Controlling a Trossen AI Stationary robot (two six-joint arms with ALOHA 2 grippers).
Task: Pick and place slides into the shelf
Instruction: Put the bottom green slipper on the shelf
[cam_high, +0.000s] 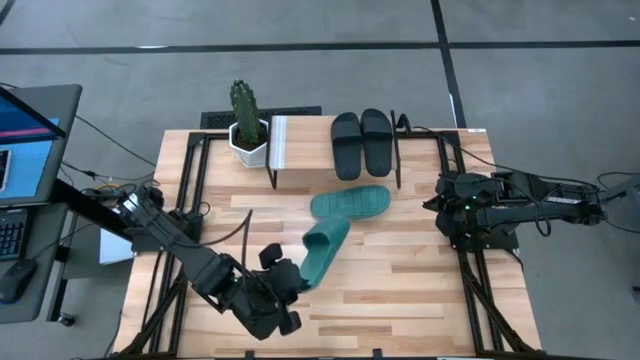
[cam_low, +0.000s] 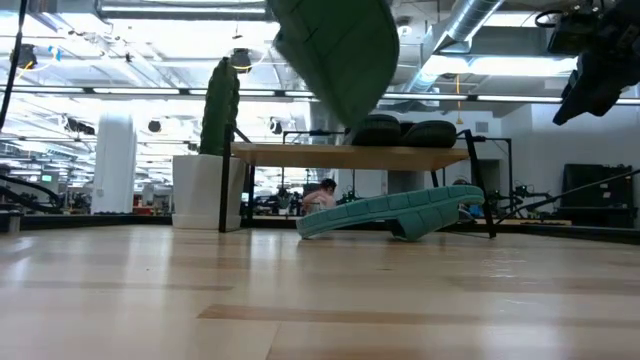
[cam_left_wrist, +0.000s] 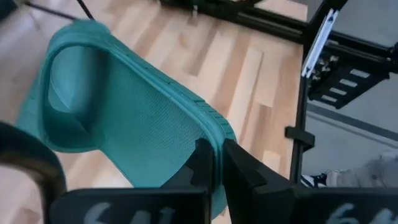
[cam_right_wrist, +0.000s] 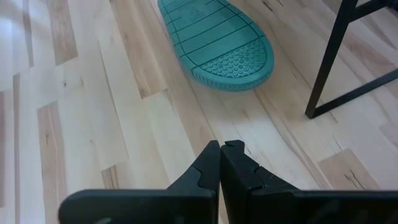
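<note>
One teal slide (cam_high: 326, 250) (cam_left_wrist: 118, 118) hangs in the air in my left gripper (cam_high: 298, 274) (cam_left_wrist: 216, 163), which is shut on it over the table's near middle. In the low view it (cam_low: 338, 50) floats well above the wood. The second teal slide (cam_high: 350, 203) (cam_right_wrist: 217, 46) lies sole up on the table in front of the shelf (cam_high: 300, 150) (cam_low: 340, 155). Two black slides (cam_high: 361, 142) (cam_low: 405, 130) rest side by side on the shelf's top board. My right gripper (cam_high: 440, 205) (cam_right_wrist: 222, 152) hovers shut near the right edge, touching nothing. My left gripper pinches the teal slide's sole at its side edge (cam_left_wrist: 214, 138), at the end away from the strap (cam_left_wrist: 68, 93). One finger (cam_left_wrist: 200, 163) lies on the footbed side, the other (cam_left_wrist: 241, 171) on the underside. The slide is lifted clear and slants away from the fingers.
A cactus in a white pot (cam_high: 247, 130) (cam_low: 215, 150) stands at the shelf's left end. The shelf's thin black legs (cam_right_wrist: 336, 56) rise beside the lying teal slide. Bare wood spreads across the table's near half (cam_high: 400, 300). A laptop (cam_high: 25, 140) sits off the left side.
</note>
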